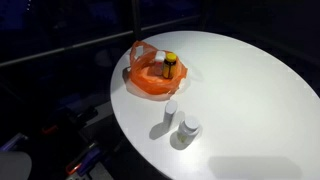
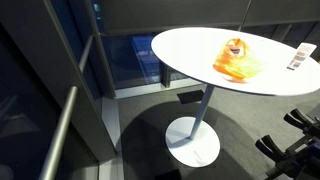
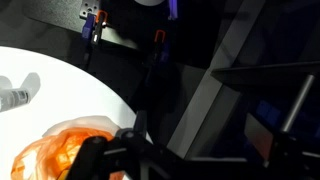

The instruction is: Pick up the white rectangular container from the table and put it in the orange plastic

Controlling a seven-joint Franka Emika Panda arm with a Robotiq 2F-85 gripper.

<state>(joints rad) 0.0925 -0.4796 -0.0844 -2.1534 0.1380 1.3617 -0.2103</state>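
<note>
Claw [image 3: 128, 152] seemingly overhangs table [image 3: 70, 95] edge beside orange bag [image 3: 50, 152].

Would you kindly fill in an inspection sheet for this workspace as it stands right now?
Surface: round white table on a pedestal; no spills seen.
Job's things: orange plastic bag near the table edge, open, with a yellow-capped brown bottle inside; small white container and capped white bottle stand on the table, apart from the bag. They are too small to tell which is rectangular.
Clutter: nothing seen.
Grippers: gripper dark, low in the wrist view, close to the bag; open.
Cables: nothing seen.
Surroundings: dim room, dark floor, grey railing in an exterior view.
</note>
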